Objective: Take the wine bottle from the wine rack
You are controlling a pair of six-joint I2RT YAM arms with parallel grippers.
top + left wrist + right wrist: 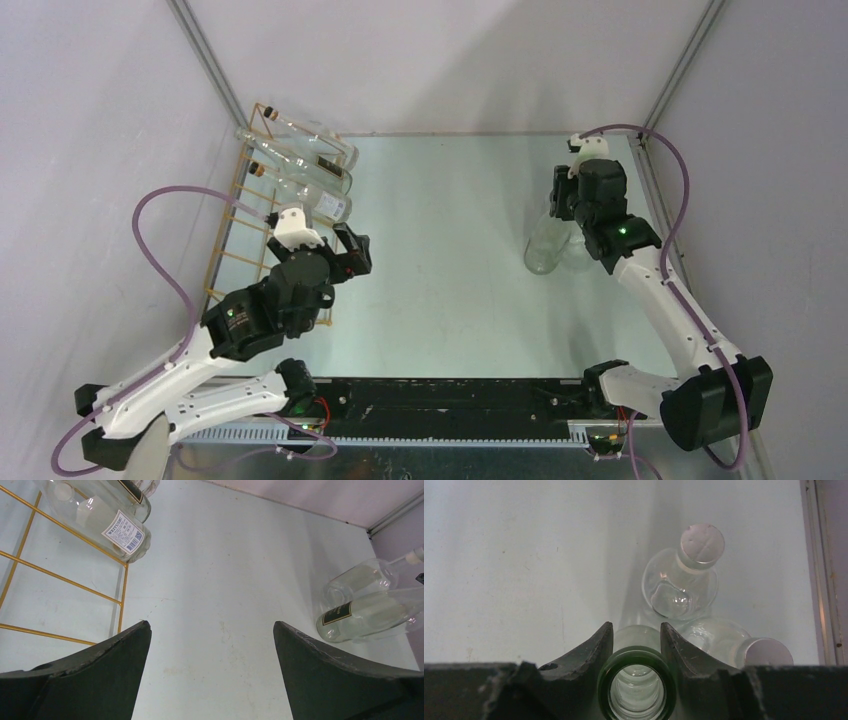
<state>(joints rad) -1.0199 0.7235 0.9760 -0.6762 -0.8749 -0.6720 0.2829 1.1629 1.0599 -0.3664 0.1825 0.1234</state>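
The right claw (636, 628) is clenched on the neck of an upright, uncapped wine bottle (636, 653) near the table's (450, 260) right edge, just beside two capped bottles (679, 580). The left claw (210, 625) hangs released by the wine rack (123, 595) along the left edge, and three bottles (310, 170) lie at the rack's far end
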